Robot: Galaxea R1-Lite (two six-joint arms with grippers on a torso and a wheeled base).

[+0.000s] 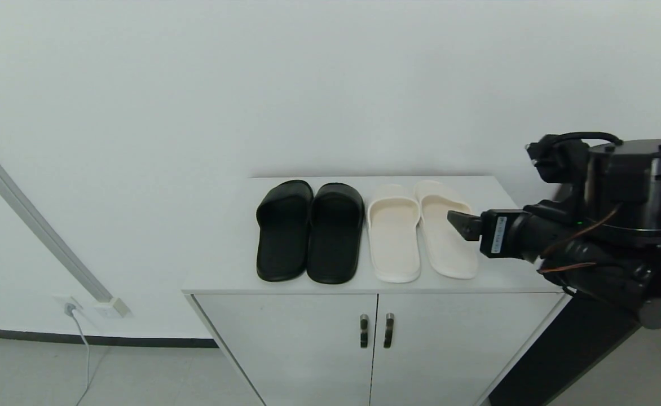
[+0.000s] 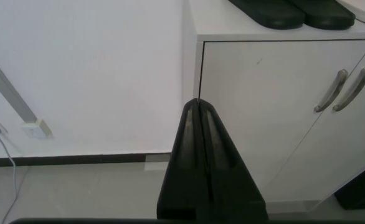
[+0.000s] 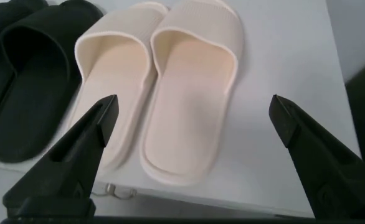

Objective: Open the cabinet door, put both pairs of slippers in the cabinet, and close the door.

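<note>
Right wrist view: right gripper [image 3: 194, 106] spread wide, holding nothing, hovering over the cream slippers [image 3: 123, 68]. Left gripper [image 2: 199, 112] pressed closed, empty, held back from the cabinet [image 1: 285, 349]. Doors closed, so opening looks like the step in hand. Next move needs a gripper on a handle [image 1: 388, 330], pulling outward. Black slippers [image 1: 282, 231] lie left of the cream pair on the cabinet top: plain moulded slides, toes far.

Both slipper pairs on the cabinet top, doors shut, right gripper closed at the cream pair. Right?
No. The right gripper is open, its fingers spread at the cream rubber slippers, as the right wrist view shows. Both pairs sit on the white cabinet, doors shut.
</note>
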